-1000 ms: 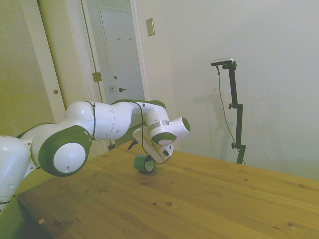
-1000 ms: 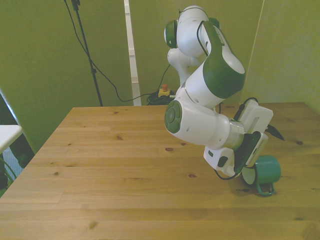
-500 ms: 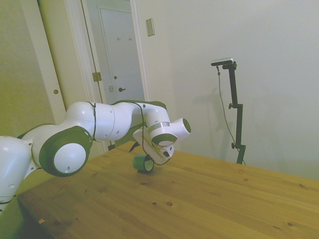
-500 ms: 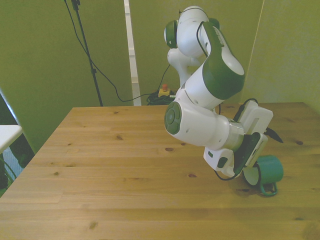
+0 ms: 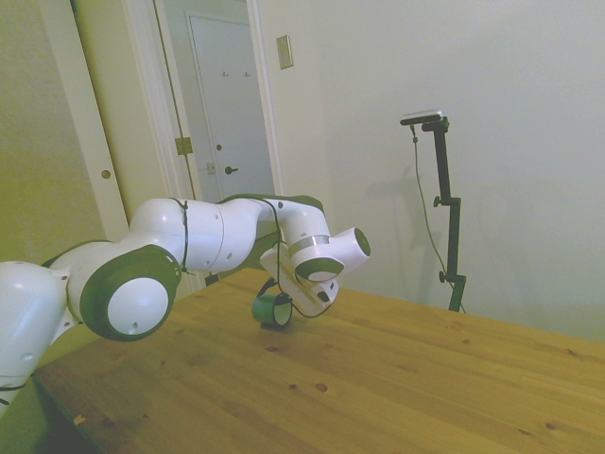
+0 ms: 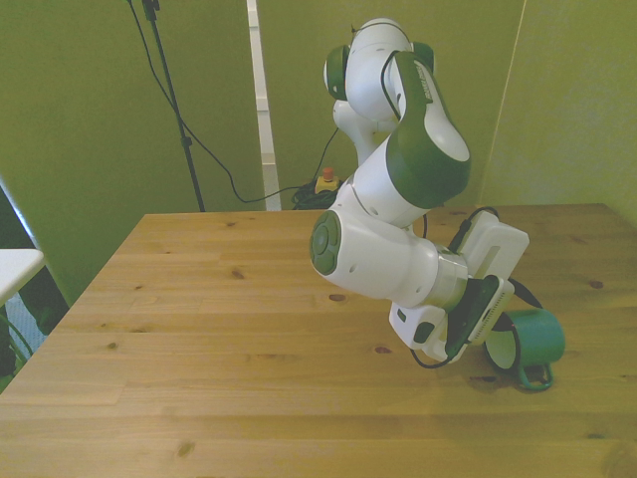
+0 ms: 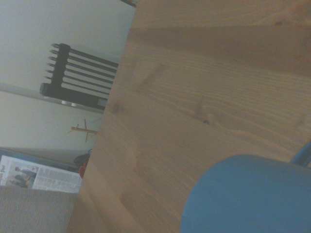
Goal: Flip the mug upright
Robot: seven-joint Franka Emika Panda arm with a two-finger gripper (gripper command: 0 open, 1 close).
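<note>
The teal mug (image 6: 532, 339) lies on its side on the wooden table (image 6: 239, 329), near the edge at the front view's right. Its pale mouth faces my gripper and its loop handle (image 6: 537, 377) rests on the wood. My gripper (image 6: 495, 321) hangs tilted right at the mug's mouth, open, with nothing visibly clamped. From the side, the mug (image 5: 274, 310) sits just under the gripper (image 5: 277, 292) near the table's far edge. Close up, the wrist view catches the mug's blue wall (image 7: 248, 194) over bare wood.
The table's edge at the front view's right runs close behind the mug. A door and a white wall (image 5: 473, 76) stand beyond the table in the side view. Cables (image 6: 199, 139) hang behind the table's far edge.
The arm's wrist has swung a little toward the front view's left and dipped lower. The mug has stayed on its side in nearly the same spot.
</note>
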